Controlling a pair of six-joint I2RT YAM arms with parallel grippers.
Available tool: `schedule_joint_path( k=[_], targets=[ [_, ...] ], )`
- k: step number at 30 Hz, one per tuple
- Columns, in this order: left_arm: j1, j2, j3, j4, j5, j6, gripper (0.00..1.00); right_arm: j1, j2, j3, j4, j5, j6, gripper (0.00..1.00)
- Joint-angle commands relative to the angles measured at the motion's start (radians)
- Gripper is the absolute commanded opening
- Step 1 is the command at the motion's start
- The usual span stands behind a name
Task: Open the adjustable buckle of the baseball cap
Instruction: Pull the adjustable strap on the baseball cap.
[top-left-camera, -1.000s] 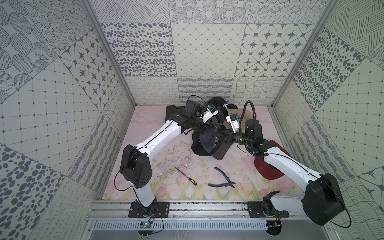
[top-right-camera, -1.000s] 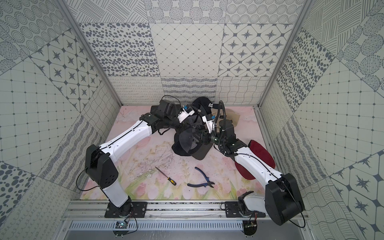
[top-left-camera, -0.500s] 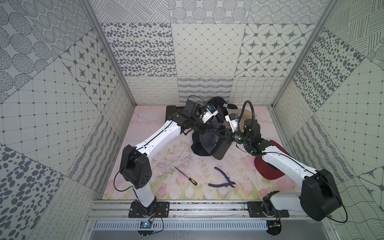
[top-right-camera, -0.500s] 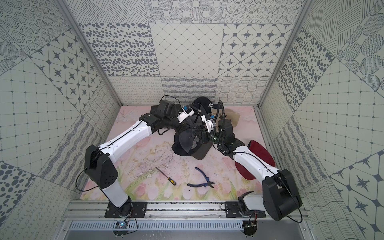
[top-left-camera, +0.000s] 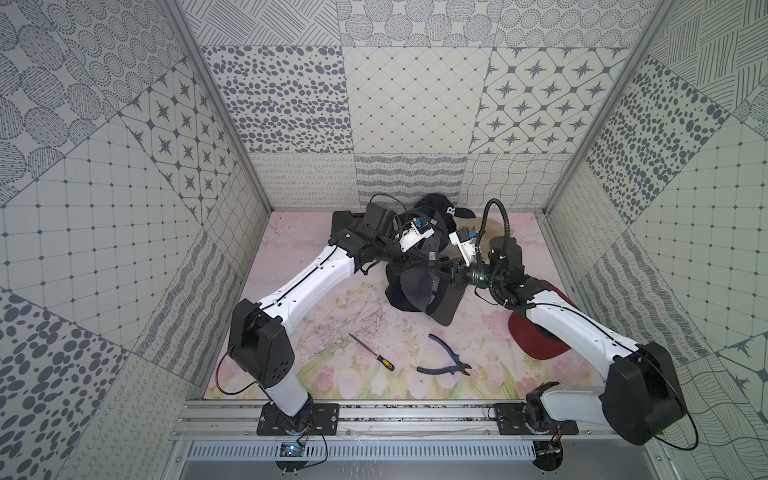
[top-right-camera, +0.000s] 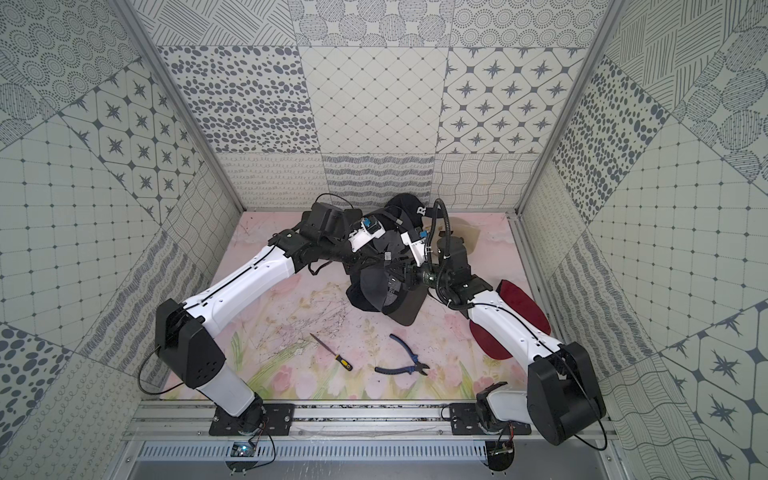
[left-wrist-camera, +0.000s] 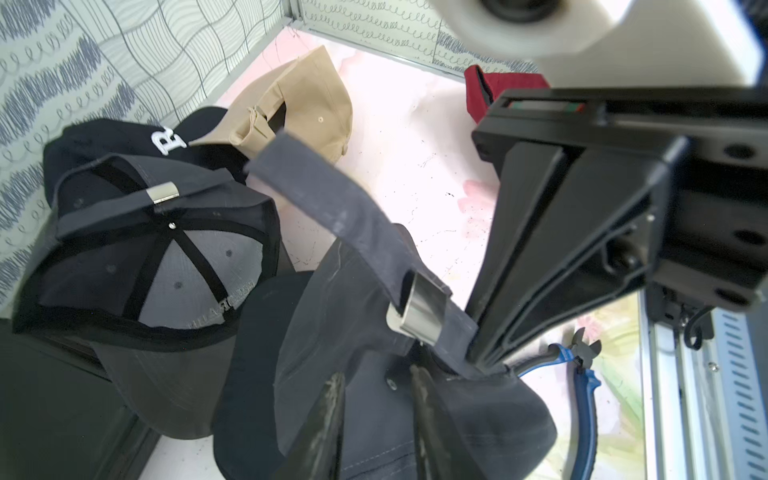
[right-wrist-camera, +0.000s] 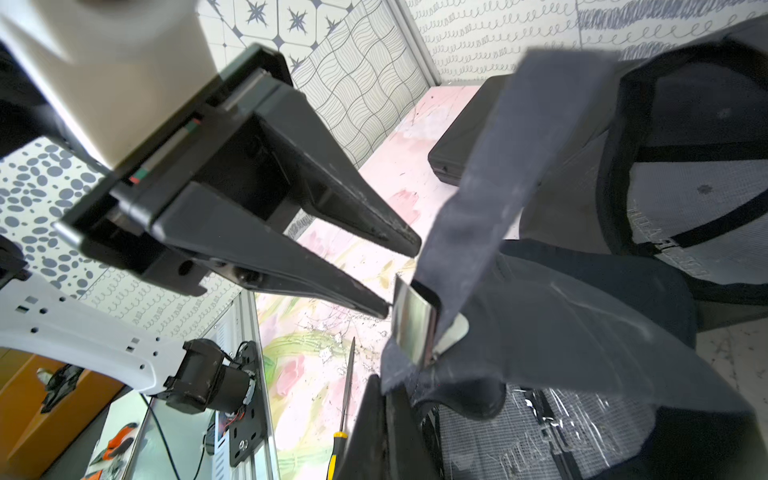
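R fingers (left-wrist-camera: 536, 257) clamped on strap (left-wrist-camera: 332, 208) end, just past metal buckle (left-wrist-camera: 419, 309). L fingers (right-wrist-camera: 291, 270) spread apart, one tip at buckle edge, holding nothing. Grey cap (top-left-camera: 409, 286) sits toward back of worktop (top-left-camera: 332, 374), btw both arms (top-left-camera: 307, 282), other caps (left-wrist-camera: 158, 266) beside it. Screwdriver (top-left-camera: 374, 357), pliers (top-left-camera: 444, 361) lie nearer front.

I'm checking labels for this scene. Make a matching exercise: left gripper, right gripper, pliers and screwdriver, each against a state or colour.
Things:
1. left gripper
2. right gripper
3. pliers
4. screwdriver

States or colours:
A. blue handles
B. shut on the strap
C. yellow and black handle
D. open

Pairs: 1-D, 2-B, 3-A, 4-C
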Motion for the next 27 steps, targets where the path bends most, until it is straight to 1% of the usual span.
schedule_joint_path(
  k=[1, 3, 10, 16, 18, 19, 22, 27],
  targets=[
    [0.002, -0.033, -0.021, -0.019, 0.024, 0.136, 0.33, -0.007, -0.038, 0.036, -0.003, -0.075, -0.052, 0.0],
    [0.005, -0.027, -0.023, -0.028, 0.023, 0.151, 0.33, -0.015, -0.047, 0.039, -0.015, -0.106, -0.067, 0.0],
    [0.005, -0.03, -0.039, -0.007, 0.08, 0.169, 0.33, -0.041, -0.072, 0.039, -0.047, -0.204, -0.102, 0.0],
    [0.005, -0.043, -0.059, 0.021, 0.173, 0.171, 0.34, -0.044, -0.068, 0.038, -0.047, -0.234, -0.101, 0.0],
    [0.005, -0.044, -0.065, 0.034, 0.195, 0.163, 0.41, -0.043, -0.068, 0.039, -0.043, -0.245, -0.098, 0.0],
    [0.005, -0.047, -0.07, 0.048, 0.202, 0.155, 0.43, -0.043, -0.067, 0.039, -0.04, -0.251, -0.097, 0.0],
    [0.005, -0.053, -0.091, 0.106, 0.214, 0.137, 0.44, -0.043, -0.066, 0.04, -0.037, -0.261, -0.09, 0.0],
    [0.004, -0.048, -0.094, 0.131, 0.226, 0.129, 0.44, -0.043, -0.063, 0.037, -0.021, -0.27, -0.076, 0.0]
  ],
)
